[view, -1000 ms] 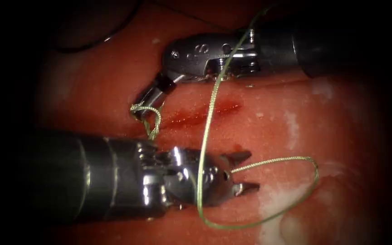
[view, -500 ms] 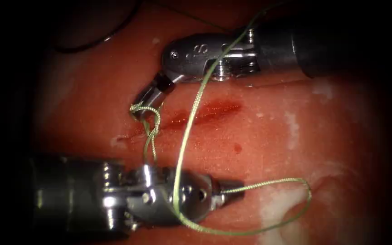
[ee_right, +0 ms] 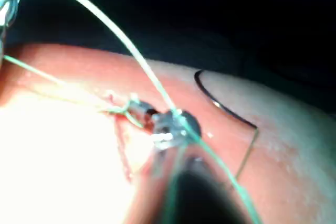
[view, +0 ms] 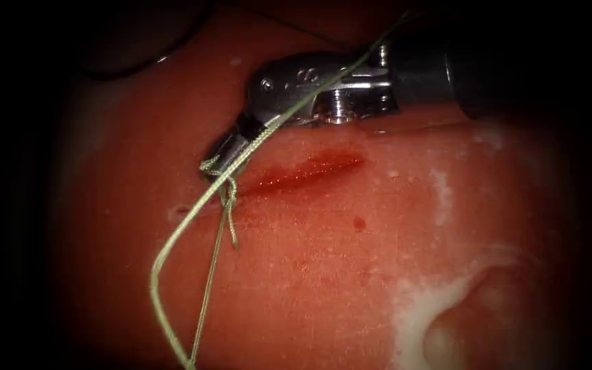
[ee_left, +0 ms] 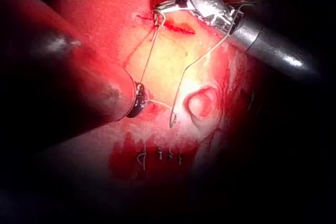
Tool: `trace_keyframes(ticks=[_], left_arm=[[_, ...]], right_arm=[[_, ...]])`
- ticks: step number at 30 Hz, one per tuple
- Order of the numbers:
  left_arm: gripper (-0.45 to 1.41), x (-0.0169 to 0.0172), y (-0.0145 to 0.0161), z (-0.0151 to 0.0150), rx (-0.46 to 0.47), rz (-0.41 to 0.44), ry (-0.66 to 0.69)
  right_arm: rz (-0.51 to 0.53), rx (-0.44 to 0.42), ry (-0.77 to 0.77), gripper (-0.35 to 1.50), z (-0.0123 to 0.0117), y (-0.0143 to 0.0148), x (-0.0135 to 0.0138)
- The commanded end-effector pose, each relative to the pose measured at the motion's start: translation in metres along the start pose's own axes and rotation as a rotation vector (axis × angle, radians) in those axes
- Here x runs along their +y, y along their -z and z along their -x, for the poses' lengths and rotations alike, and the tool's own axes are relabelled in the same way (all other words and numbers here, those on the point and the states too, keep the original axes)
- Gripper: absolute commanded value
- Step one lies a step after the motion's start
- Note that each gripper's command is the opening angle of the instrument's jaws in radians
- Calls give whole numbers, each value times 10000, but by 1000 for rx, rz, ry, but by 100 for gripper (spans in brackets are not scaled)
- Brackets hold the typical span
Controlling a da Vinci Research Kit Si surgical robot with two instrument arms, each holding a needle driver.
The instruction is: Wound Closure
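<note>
- The tissue (view: 392,226) lies red and wet in dim light, with a pale patch toward its lower right corner; darkness surrounds it.
- The cut (view: 310,171) runs slantwise, and a knot (view: 226,186) sits at its left end.
- The right tool (view: 222,156) is clenched on the thread (view: 173,240) just beside the knot.
- The left tool (ee_left: 139,99) grasps the thread near the tissue's lower edge.
- The needle (ee_right: 220,106) lies free on the tissue, outside the cut.
- Since a second ago the left tool has drawn back down-left, and the slack loop to the right has pulled straight.

No legible text (anywhere visible)
</note>
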Motion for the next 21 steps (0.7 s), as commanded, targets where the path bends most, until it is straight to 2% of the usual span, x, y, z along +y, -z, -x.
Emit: trace_keyframes(ticks=[1,8,17,21], left_arm=[[-35,14,-7,1,11,17,12],[-35,42,1,-8,31,37,13],[-35,73,1,2,54,84,55],[-35,90,11,9,57,108,57]], right_arm=[[2,8,2,-35,-4,-5,10],[4,10,0,-35,-5,-3,12],[23,16,-5,-35,-9,-3,21],[28,19,-13,-35,-12,-5,26]])
